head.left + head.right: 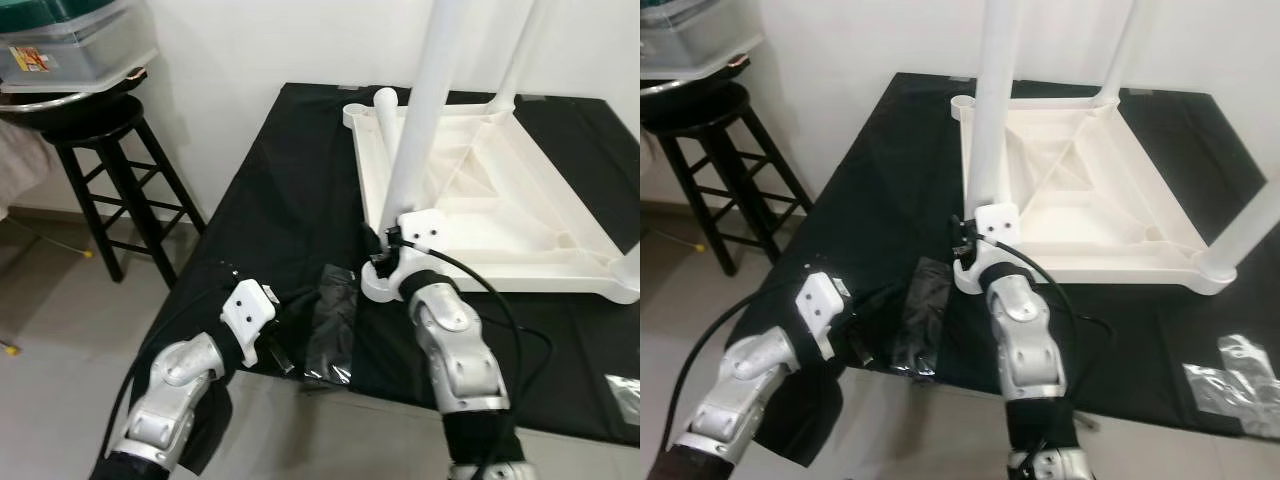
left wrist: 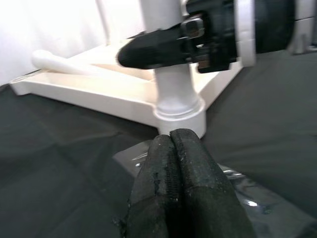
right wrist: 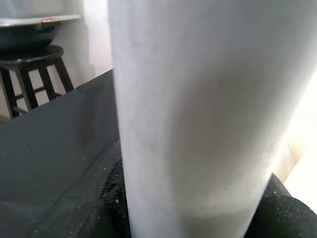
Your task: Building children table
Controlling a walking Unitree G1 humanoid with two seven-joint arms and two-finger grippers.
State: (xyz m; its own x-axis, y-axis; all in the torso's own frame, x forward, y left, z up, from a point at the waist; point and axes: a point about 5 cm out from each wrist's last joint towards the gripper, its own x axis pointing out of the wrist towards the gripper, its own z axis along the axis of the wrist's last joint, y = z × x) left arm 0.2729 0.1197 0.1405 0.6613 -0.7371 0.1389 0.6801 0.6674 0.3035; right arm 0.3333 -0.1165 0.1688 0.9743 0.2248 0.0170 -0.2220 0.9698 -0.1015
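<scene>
From the head, you see the upturned tabletop [image 1: 480,200] on the black cloth [image 1: 270,200], right gripper [image 1: 385,262] clamped round its near-left leg [image 1: 420,110]. Left wrist: left gripper [image 2: 173,148] closed, empty. Right wrist: smooth, stiff plastic; grip low.

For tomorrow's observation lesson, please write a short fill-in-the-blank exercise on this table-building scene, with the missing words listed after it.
1. The white tabletop lies upside down on a ____ cloth.
2. The right gripper has its fingers closed around an upright white table ____.
3. The left gripper has its fingers ____ and holds nothing.
4. Left of the cloth stands a black wooden ____.

Missing words: black; leg; shut; stool
</scene>
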